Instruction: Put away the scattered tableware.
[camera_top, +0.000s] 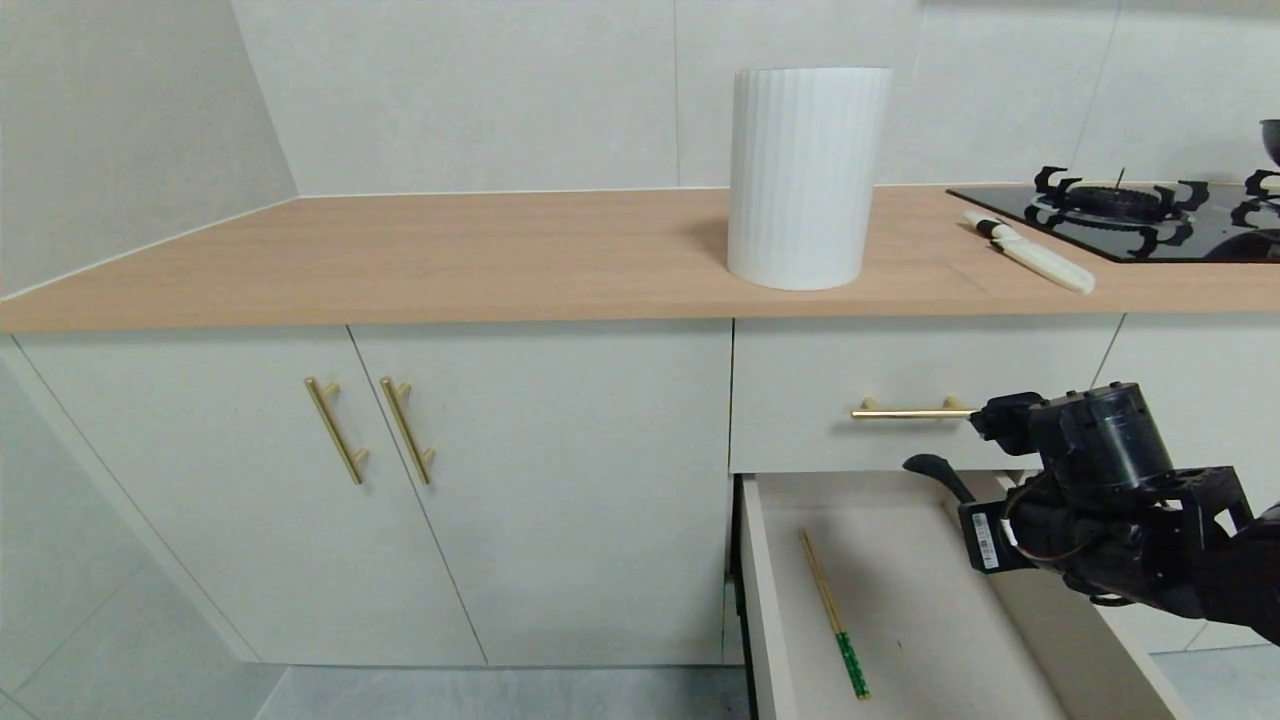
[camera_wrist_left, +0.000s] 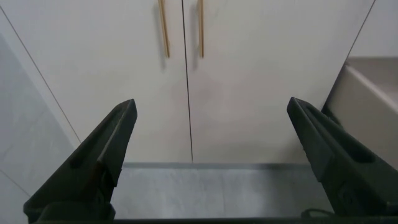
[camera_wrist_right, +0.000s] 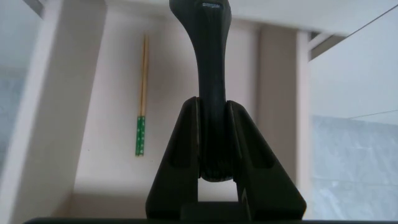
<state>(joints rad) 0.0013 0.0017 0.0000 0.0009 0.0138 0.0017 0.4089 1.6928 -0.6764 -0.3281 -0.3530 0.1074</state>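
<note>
My right gripper (camera_top: 972, 520) hangs over the open lower drawer (camera_top: 765, 600), shut on the handle of a black utensil (camera_top: 935, 470) that juts out ahead of the fingers. In the right wrist view the same black utensil (camera_wrist_right: 208, 74) is clamped in the right gripper (camera_wrist_right: 211, 112), above the drawer's (camera_wrist_right: 56, 112) pale floor. A pair of chopsticks with green ends (camera_top: 832, 612) lies inside the drawer, also seen as chopsticks (camera_wrist_right: 142, 93) beside the utensil. A cream-bladed knife (camera_top: 1030, 253) lies on the wooden counter by the hob. My left gripper (camera_wrist_left: 211, 109) is open and holds nothing, low in front of the cabinet doors.
A tall white ribbed container (camera_top: 808, 178) stands on the counter (camera_top: 450, 255). The black gas hob (camera_top: 1120, 215) is at the far right. A shut drawer with a gold handle (camera_top: 905, 411) sits above the open one. Two cabinet doors with gold handles (camera_top: 335, 430) are at the left.
</note>
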